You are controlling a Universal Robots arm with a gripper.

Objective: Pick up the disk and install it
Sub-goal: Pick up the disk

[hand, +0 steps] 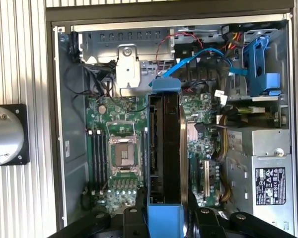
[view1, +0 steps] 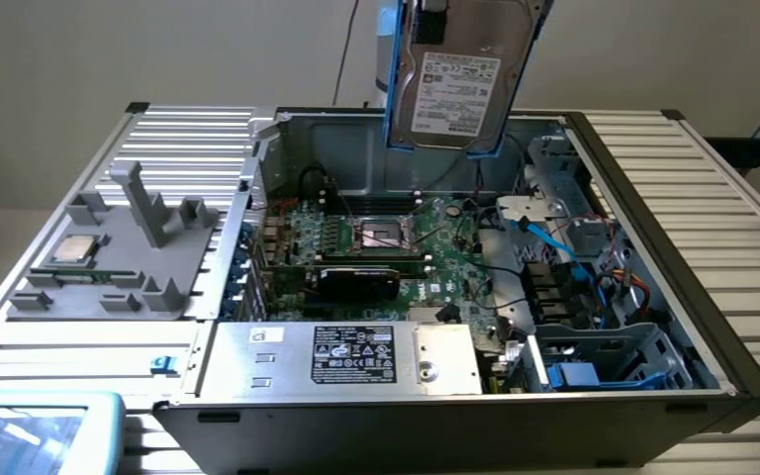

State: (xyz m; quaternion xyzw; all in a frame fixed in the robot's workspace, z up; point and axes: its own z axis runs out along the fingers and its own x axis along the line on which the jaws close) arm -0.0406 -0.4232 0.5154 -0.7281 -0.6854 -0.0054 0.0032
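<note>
The disk [view1: 457, 84], a grey metal drive with a white printed label in a blue plastic carrier, hangs upright high above the back of the open computer case [view1: 657, 247]. In the wrist view the disk [hand: 165, 148] appears edge-on over the motherboard. My gripper [hand: 165, 213] is shut on its blue end, with a black finger [hand: 139, 210] on either side. Nothing beneath touches the disk.
Inside the case lie the green motherboard [view1: 394, 237] with its empty processor socket, a silver power supply [view1: 340, 356] with a black sticker, and a drive cage [view1: 592, 361] with a blue carrier and cables. A grey fixture holding a processor chip [view1: 74, 250] stands at the exterior view's left.
</note>
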